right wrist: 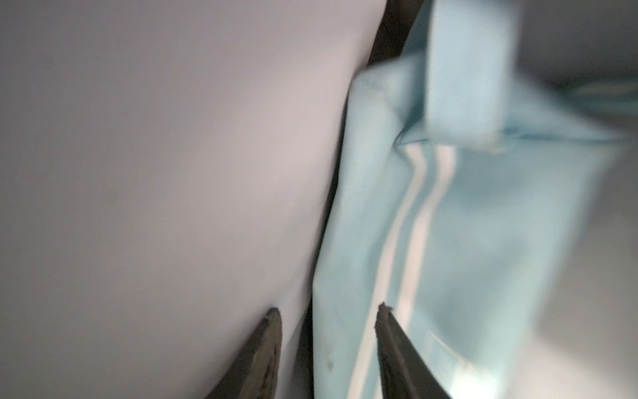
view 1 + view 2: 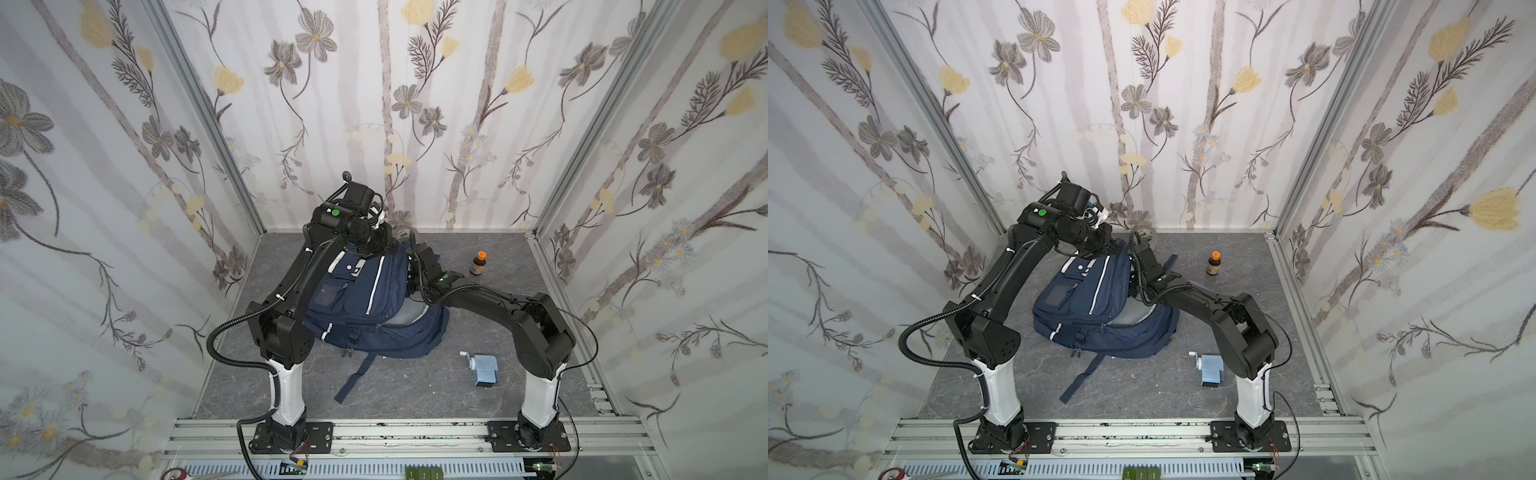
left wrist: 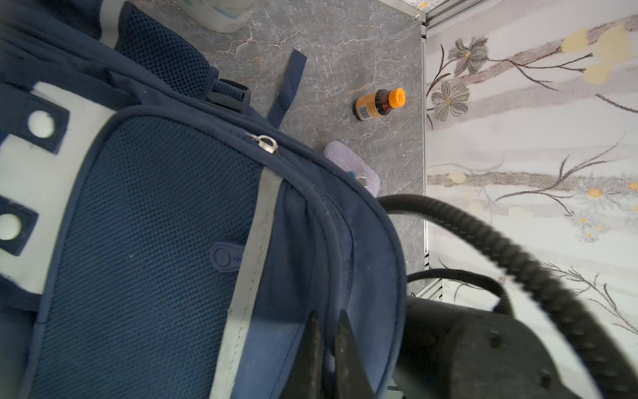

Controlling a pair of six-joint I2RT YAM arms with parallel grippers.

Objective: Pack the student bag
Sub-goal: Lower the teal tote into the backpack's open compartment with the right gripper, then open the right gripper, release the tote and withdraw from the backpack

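Currently: student bag [image 2: 365,299] lies mid-table [image 2: 415,395], front pockets up and top end toward the back wall. One strap [image 2: 357,376] trails toward the arm bases. The main compartment gapes along the bag's right side, and pale lining shows there in both top views.

Left gripper [image 3: 328,312]: fingers clenched on the rim of the bag's upper panel, beside the zip track. Likely purpose is to hold the flap up so the mouth is open for the other arm. The fabric looks limp, and without this pinch the opening would probably sag shut.

Right gripper [image 1: 328,307]: reached down into the opening, so the top views show only its wrist. Its wrist view is blurred. The fingers stand apart with nothing clamped between them. One tip sits over a flat pale surface, the other over light-blue cloth [image 1: 431,224] with two white stripes. Cannot tell whether the pale surface is lining or a packed item.

Outside the bag:
- bottle [image 2: 478,264], brown with an orange cap, upright to the right of the bag and apart from it
- blue box [image 2: 485,370] with a white knob, near the right arm's base

Judgement: mid-task, with work going on inside the compartment. The bottle and box look unpacked.

Risk: the flap slips from the pinch and drops onto the right wrist.
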